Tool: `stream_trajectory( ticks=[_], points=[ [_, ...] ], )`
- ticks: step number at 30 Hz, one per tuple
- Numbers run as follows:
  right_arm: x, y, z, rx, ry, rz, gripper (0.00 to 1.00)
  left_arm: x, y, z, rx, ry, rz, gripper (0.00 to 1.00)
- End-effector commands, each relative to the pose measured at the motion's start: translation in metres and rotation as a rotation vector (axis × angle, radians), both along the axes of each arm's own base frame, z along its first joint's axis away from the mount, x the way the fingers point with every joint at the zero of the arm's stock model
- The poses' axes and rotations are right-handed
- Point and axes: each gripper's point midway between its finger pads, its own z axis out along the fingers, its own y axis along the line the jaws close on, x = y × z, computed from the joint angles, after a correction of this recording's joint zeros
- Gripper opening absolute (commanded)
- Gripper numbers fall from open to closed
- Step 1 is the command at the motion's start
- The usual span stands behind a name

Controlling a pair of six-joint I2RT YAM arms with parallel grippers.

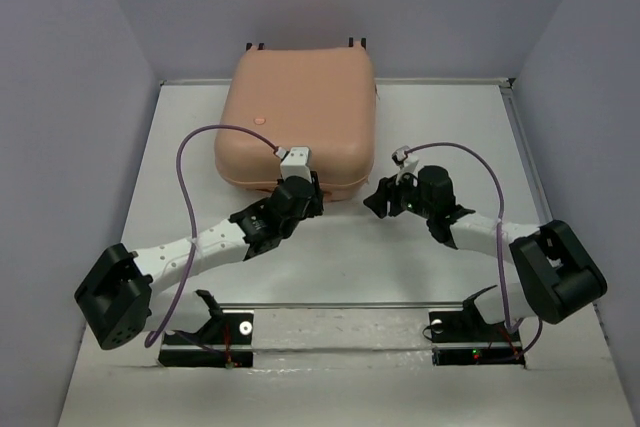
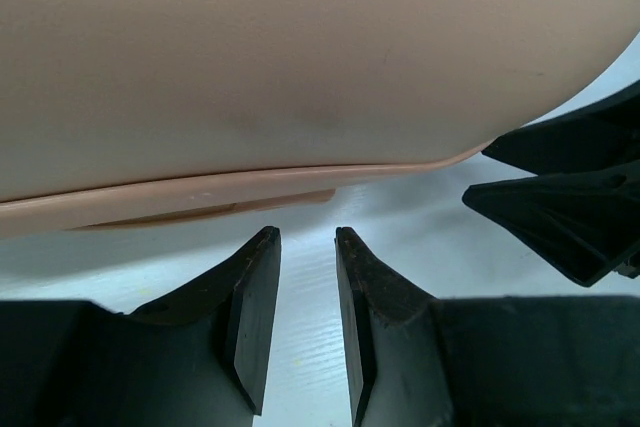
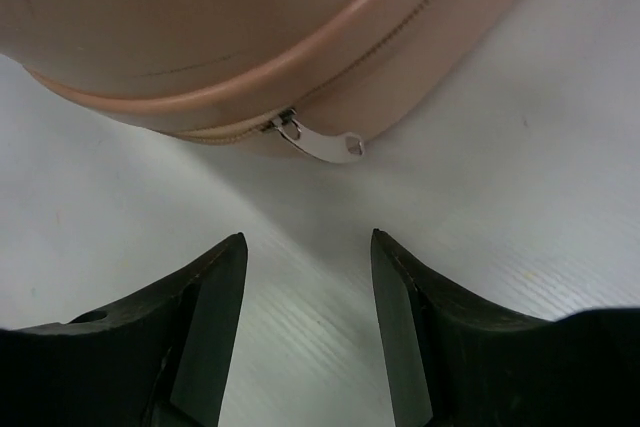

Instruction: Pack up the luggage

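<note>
On table (image 1: 450, 127), closed luggage (image 1: 298, 112).

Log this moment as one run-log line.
luggage lid down, flat on table | left gripper open, empty, at its near edge | right gripper open, empty, facing zipper pull

The peach-pink hard-shell luggage (image 1: 298, 112) lies flat and closed at the far middle of the counter (image 1: 450, 127), its metal zipper pull (image 3: 322, 142) at the near rim.
</note>
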Motion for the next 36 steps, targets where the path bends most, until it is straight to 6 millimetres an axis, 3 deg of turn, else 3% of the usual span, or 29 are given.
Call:
stream_trajectory(
  ticks=[1,9,12,17,20,22,25,27,29,33,36],
  points=[
    [0.017,0.019,0.039,0.053,-0.177,0.118,0.6,0.003,-0.011,0.018,-0.085,-0.05,-0.007,0.4],
    [0.045,0.02,0.048,0.069,-0.229,0.036,0.61,0.008,-0.021,0.015,-0.074,-0.052,-0.028,0.4],
    [0.049,0.018,0.043,0.053,-0.225,0.018,0.6,0.01,-0.025,0.015,-0.07,-0.051,-0.034,0.4],
    [0.048,0.019,0.057,0.091,-0.27,0.016,0.57,0.013,-0.03,0.016,-0.066,-0.057,-0.039,0.4],
    [0.051,0.023,0.07,0.155,-0.307,0.01,0.49,0.015,-0.031,0.016,-0.059,-0.06,-0.035,0.4],
    [0.051,0.026,0.067,0.18,-0.289,0.014,0.46,0.017,-0.03,0.017,-0.048,-0.067,-0.029,0.4],
    [0.05,0.03,0.069,0.236,-0.294,0.017,0.34,0.021,-0.03,0.019,-0.032,-0.081,-0.022,0.4],
    [0.051,0.029,0.07,0.255,-0.302,0.003,0.17,0.025,-0.032,0.021,-0.017,-0.09,-0.023,0.4],
    [0.051,0.028,0.073,0.273,-0.31,-0.008,0.07,0.028,-0.034,0.022,-0.008,-0.095,-0.021,0.4],
    [0.045,0.024,0.075,0.288,-0.306,-0.02,0.07,0.037,-0.038,0.031,-0.007,-0.12,-0.008,0.4],
    [0.03,0.031,0.063,0.263,-0.266,0.003,0.07,0.047,-0.044,0.046,-0.017,-0.156,0.006,0.4]
  ],
)
